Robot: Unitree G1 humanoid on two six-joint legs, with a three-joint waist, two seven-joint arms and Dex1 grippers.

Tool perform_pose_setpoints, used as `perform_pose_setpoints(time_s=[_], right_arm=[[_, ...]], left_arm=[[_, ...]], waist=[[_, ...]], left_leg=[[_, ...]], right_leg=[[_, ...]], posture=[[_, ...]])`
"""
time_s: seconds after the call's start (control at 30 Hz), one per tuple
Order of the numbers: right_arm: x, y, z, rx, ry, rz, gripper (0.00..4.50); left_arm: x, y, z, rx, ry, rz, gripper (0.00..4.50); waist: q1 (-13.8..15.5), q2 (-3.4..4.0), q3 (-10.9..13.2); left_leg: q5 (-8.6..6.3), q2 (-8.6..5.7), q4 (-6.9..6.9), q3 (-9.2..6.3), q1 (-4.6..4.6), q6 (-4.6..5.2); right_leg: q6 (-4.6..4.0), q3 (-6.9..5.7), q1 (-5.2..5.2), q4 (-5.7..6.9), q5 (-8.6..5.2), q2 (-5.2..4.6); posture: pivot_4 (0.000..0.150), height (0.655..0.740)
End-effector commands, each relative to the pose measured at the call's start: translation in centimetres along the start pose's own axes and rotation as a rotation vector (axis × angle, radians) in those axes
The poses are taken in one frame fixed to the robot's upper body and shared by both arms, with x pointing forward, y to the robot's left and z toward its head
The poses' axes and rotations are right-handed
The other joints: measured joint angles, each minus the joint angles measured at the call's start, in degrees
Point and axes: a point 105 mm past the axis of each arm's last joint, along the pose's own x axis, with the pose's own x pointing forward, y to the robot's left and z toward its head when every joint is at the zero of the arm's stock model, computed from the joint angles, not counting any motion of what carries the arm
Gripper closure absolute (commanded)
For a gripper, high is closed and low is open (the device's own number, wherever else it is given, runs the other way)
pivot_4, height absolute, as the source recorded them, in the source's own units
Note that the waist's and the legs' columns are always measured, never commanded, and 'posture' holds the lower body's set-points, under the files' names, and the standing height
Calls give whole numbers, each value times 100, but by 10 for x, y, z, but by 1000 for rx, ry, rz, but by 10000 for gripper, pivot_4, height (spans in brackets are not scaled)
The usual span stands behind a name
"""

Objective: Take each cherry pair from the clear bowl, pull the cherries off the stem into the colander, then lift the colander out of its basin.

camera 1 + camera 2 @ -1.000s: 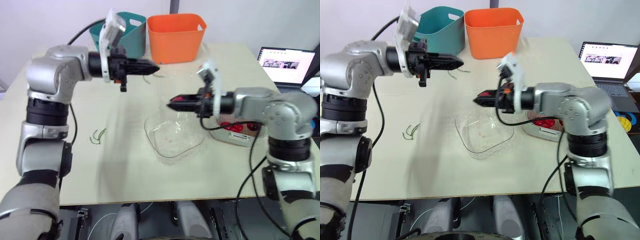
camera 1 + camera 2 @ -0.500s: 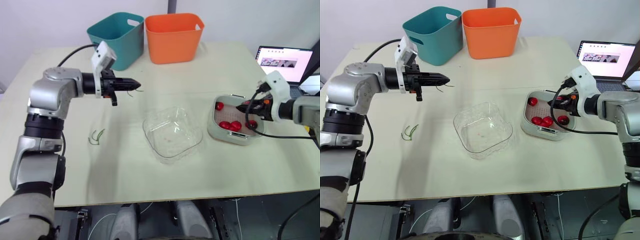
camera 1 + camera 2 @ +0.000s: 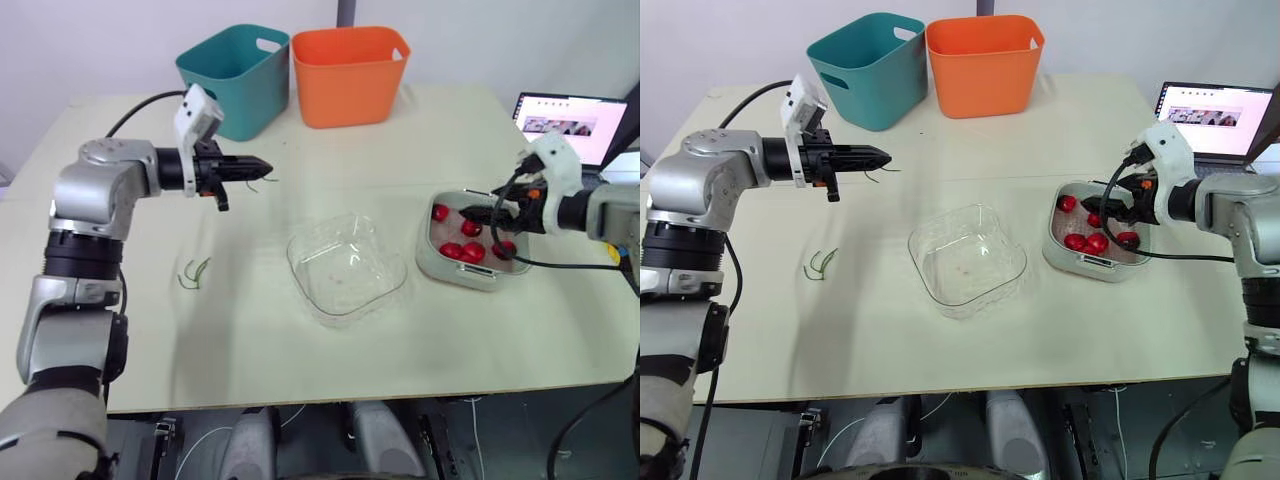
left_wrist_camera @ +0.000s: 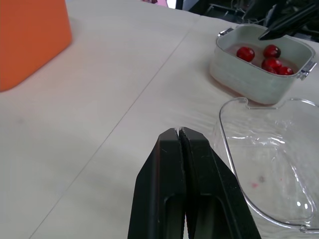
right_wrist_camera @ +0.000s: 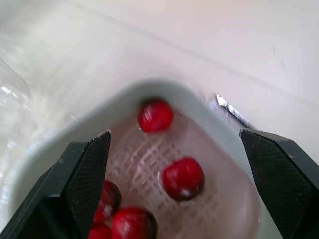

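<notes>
The table (image 3: 940, 345) bears clear bowl (image 3: 924, 262), basin (image 3: 1064, 257), teal bin (image 3: 865, 78), orange bin (image 3: 985, 72), stems (image 3: 820, 263).

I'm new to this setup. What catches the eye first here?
Red cherries lie in the colander at the table's right, the open right gripper just over them. The clear bowl in the middle holds no cherries; a teal tub and an orange tub stand at the back.

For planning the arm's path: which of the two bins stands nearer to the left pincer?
The teal bin: it stands behind the left pincer, shut on a stem, while the orange bin is farther to the robot's right.
</notes>
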Motion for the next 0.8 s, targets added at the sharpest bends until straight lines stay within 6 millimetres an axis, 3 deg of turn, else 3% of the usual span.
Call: perform_pose_setpoints(time_s=[0.03,0.1,0.2,0.27,0.37,0.47,0.6,0.7,0.73,0.8], right_arm=[[-4,60,64,-50,-227,235,492],[7,104,78,-55,-244,387,492],[13,144,80,-87,-229,515,492],[14,176,76,-127,-212,640,492],[16,208,64,-213,-166,745,492],[24,223,54,-253,-129,783,492],[24,233,52,-269,-126,831,492],[24,234,51,-278,-126,844,492],[24,234,51,-279,-127,844,0],[24,233,52,-280,-129,845,0]], left_arm=[[-32,12,1,-70,-13,96,45000],[-55,13,-14,-193,3,136,45000],[-72,10,-29,-304,5,177,45000],[-86,3,-48,-390,29,200,45000],[-105,-7,-78,-482,85,265,45000],[-122,-11,-101,-581,87,352,45000],[-130,-28,-130,-644,148,363,45000],[-134,-30,-136,-678,136,380,45000],[-135,-29,-134,-684,121,387,40516],[-138,-27,-131,-690,99,391,35658]], waist=[[-84,0,0],[-168,2,-1],[-109,1,-1],[-78,0,-1],[-25,-1,-2],[38,-3,-3],[83,-7,-6],[79,-7,-5],[85,-7,-6],[76,-9,-7]], left_leg=[[0,1,-3,-1,4,0],[0,6,-6,-11,6,0],[0,9,-6,-29,1,1],[0,7,-3,-30,-8,0],[0,-1,2,-21,-13,0],[0,0,4,-19,-8,0],[0,2,8,-25,-7,-1],[0,1,4,-20,-4,-1],[0,2,4,-22,-4,-1],[0,3,4,-24,-5,-1]], right_leg=[[0,0,2,4,-1,2],[-3,-4,-1,13,0,9],[-17,-22,-1,21,-5,9],[-23,-27,1,12,0,0],[-18,-24,4,3,-2,-17],[-23,-24,9,-3,-4,-17],[-43,-33,15,-1,-12,-17],[-46,-31,14,-3,-11,-19],[-46,-33,13,-3,-11,-18],[-46,-34,13,-3,-11,-15]], posture=[[1500,7400],[1500,7400],[1500,7400],[1500,7400],[1500,7400],[1500,7400],[1500,7400],[1500,7400],[1500,7400],[1500,7400]])
